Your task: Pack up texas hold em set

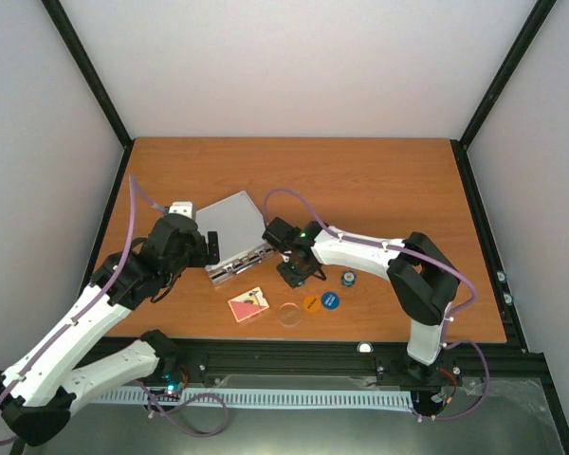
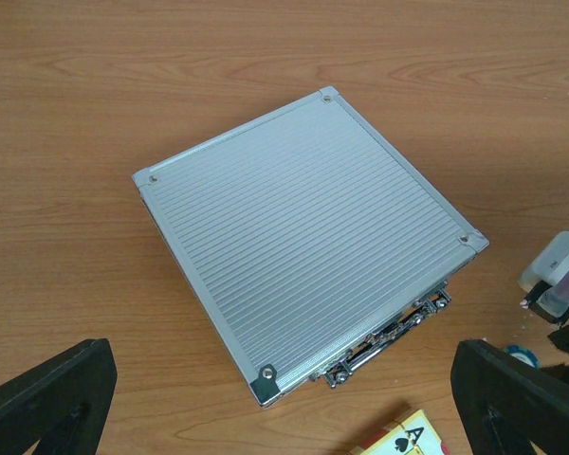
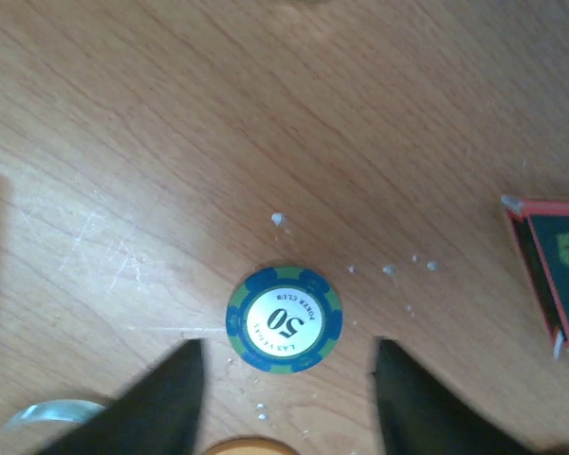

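And the left gripper [image 2: 283,360] is spread wide, nothing between its fingers; it hangs just short of the small silver ribbed aluminium case [image 2: 303,246], which lies flat and shut on the brown wooden worktop [image 1: 360,180], its metal latches [image 2: 384,336] on the edge nearest that gripper.

Over to the right gripper [image 3: 289,351]: part-open, its two dark fingers [image 3: 161,403] straddling a blue, green and white poker chip marked 50 [image 3: 284,319]; there is a gap on each side, so no grip, and the chip lies flat on the wood. In the right wrist view a red-edged, dark green box sits off to the right of the chip, apart from it; the rim of a clear disc [image 3: 47,417] peeps in at the lower left, and the edge of an orange disc [image 3: 251,445] at the bottom.

From above, the right gripper is just beside the case's near right corner; nearer the arm bases runs a loose row of pink card deck [image 1: 248,306], clear disc, orange disc and blue disc [image 1: 330,300], all apart from the case. A small round chip [image 1: 347,279] lies just right of the gripper; whether it is the one seen from the wrist, I cannot tell. All these pieces are out on the worktop, outside the shut case.
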`<state>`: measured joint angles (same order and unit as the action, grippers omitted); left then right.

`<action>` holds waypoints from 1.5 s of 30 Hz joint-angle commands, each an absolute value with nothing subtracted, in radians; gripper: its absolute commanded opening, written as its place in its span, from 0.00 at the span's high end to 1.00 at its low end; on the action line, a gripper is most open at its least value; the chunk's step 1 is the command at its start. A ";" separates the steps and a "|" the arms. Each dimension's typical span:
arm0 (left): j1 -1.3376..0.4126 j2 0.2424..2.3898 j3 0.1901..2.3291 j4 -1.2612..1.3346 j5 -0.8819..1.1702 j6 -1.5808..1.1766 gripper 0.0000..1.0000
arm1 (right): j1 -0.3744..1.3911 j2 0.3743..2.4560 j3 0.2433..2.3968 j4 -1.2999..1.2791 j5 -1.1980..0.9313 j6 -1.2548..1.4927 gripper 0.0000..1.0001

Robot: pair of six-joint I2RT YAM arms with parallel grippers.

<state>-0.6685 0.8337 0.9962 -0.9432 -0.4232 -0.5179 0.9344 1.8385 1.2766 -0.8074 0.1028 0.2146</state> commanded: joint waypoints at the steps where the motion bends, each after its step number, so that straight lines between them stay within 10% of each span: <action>1: -0.669 0.824 1.011 -0.962 -0.439 -0.505 0.00 | 0.927 1.822 1.282 -0.815 0.091 0.228 0.36; 28: -0.669 0.822 1.009 -0.966 -0.453 -0.503 0.00 | 0.877 1.919 1.216 -0.769 -0.024 0.217 0.22; 45: -0.669 0.802 0.991 -0.973 -0.464 -0.513 0.00 | 0.877 1.917 1.199 -0.779 -0.002 0.235 0.80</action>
<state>-0.6685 0.8127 0.9936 -0.9573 -0.4461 -0.5179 0.8776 1.8931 1.2194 -0.7666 0.0078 0.2279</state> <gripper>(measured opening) 0.999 0.217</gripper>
